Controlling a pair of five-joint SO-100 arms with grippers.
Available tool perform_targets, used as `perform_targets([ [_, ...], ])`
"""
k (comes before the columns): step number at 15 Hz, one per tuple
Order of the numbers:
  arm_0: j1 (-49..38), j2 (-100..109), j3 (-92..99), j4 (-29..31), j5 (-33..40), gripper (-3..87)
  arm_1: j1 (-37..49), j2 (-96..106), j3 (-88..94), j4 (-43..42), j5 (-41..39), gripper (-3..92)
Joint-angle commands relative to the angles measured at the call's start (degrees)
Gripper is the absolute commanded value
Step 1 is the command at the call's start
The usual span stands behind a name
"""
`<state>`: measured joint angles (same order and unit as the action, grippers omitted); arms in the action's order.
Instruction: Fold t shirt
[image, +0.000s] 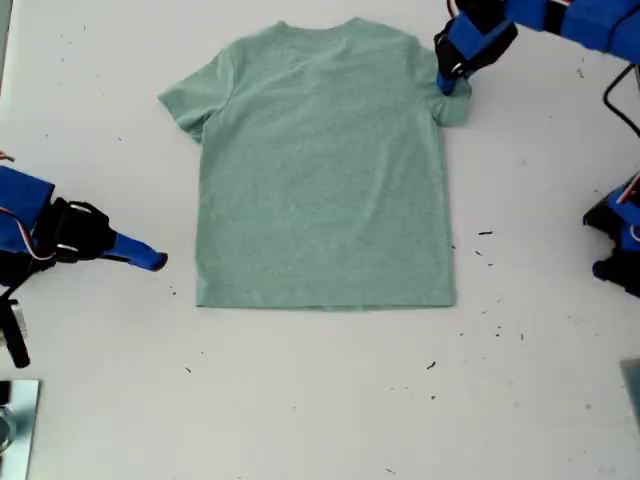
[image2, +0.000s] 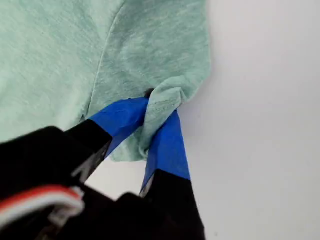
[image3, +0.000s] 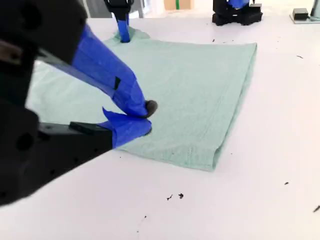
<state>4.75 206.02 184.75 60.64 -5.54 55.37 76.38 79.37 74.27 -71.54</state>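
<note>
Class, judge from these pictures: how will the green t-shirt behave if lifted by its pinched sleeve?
The t shirt is probably floppy: its sleeve bunches between my first gripper's fingers. It seems light, lying thin and flat. The rest would likely drape and trail, not rise stiffly.

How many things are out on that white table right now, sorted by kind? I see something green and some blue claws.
T-shirts: 1, the green t shirt lying flat.
Grippers: 2, my first gripper pinching a sleeve at the exterior view's upper right, and my second gripper off the shirt at the exterior view's left.
Tables: 1, the white table.
Total: 4.
</note>
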Motion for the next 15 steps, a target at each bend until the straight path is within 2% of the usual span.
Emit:
perform_targets([
  [1,1.32,0.18,0.18,-0.35,-1.05,-0.2,-2.9,1.32,-9.93,10.9,1.32,-1.1],
  [4,1.49,0.18,0.18,-0.35,-1.05,-0.2,-8.61,1.23,-27.95,21.36,6.15,-1.2],
  [6,1.58,0.18,0.18,-0.35,-1.23,-0.2,-11.51,6.68,-29.71,21.53,10.37,-1.2],
  [8,0.0,0.18,0.18,-0.35,-0.53,-0.2,-15.73,6.06,-27.95,15.82,14.24,-1.2],
  [11,-0.7,0.18,0.18,-0.35,-0.44,-0.2,-20.83,-3.34,-29.79,0.62,19.86,-1.2],
  [12,-0.35,0.18,0.18,-0.35,-0.79,-0.2,-21.71,-6.94,-29.79,-3.69,21.71,1.0],
  [13,-0.09,0.18,0.18,-0.35,-0.88,-0.2,-22.15,-10.37,-29.79,-6.5,21.8,25.9],
  [14,0.09,0.18,0.18,-0.35,-1.05,-0.2,-21.27,-13.36,-29.97,-6.42,23.12,32.3],
  [15,0.18,0.18,0.18,-0.35,-1.14,-0.2,-20.65,-13.62,-29.71,-5.19,23.82,28.5],
])
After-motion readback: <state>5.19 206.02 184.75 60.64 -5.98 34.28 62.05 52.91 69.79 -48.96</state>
